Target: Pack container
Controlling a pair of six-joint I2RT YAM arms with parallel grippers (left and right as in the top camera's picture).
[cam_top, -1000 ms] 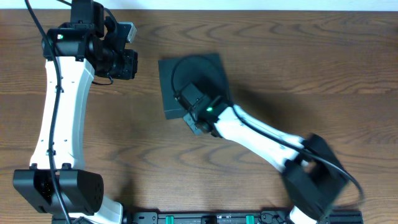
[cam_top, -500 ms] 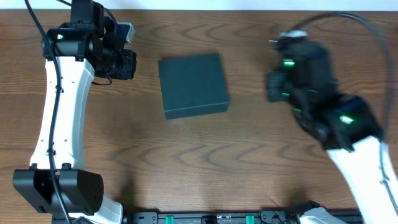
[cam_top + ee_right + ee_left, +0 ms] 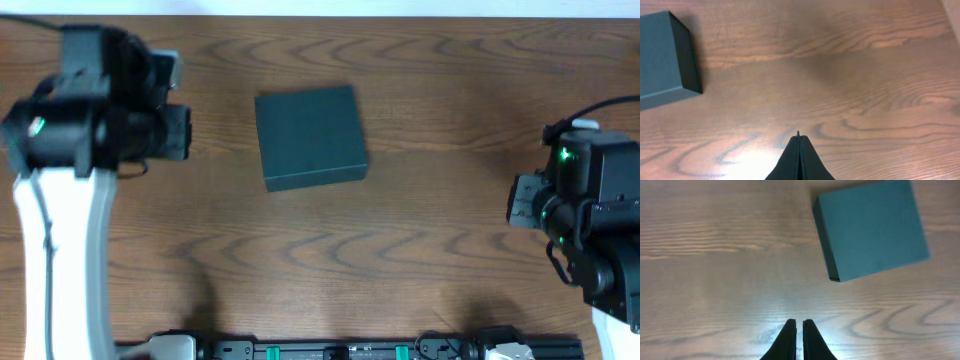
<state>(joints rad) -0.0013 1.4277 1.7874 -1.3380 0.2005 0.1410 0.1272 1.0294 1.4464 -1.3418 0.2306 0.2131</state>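
1. The brown wood-grain worktop (image 3: 400,250) carries one thing only, and both arms hang above its bare boards.
2. The left white-and-black robot arm (image 3: 55,240) stands well out to the left of the box named below. Its dark wrist block is level with the box and apart from it.
3. The right black-and-white robot arm (image 3: 590,220) stands well out to the box's right and somewhat nearer the front edge, touching nothing.
4. The container (image 3: 310,137), a dark teal-black, matte, roughly square rigid box, lies flat on the worktop between the two arms, nearer the left one and turned slightly off square. Its lid is down flush, so what is inside cannot be seen.
5. The left hand (image 3: 799,330) hovers over bare wood, away from the container's near corner. Its two black fingers are drawn together with only a thin slit between the tips, and they grip nothing.
6. The right hand (image 3: 798,147) hovers over bare wood, well off from the container's dark side wall. Its fingers are clenched tight into a single point, and they grip nothing.
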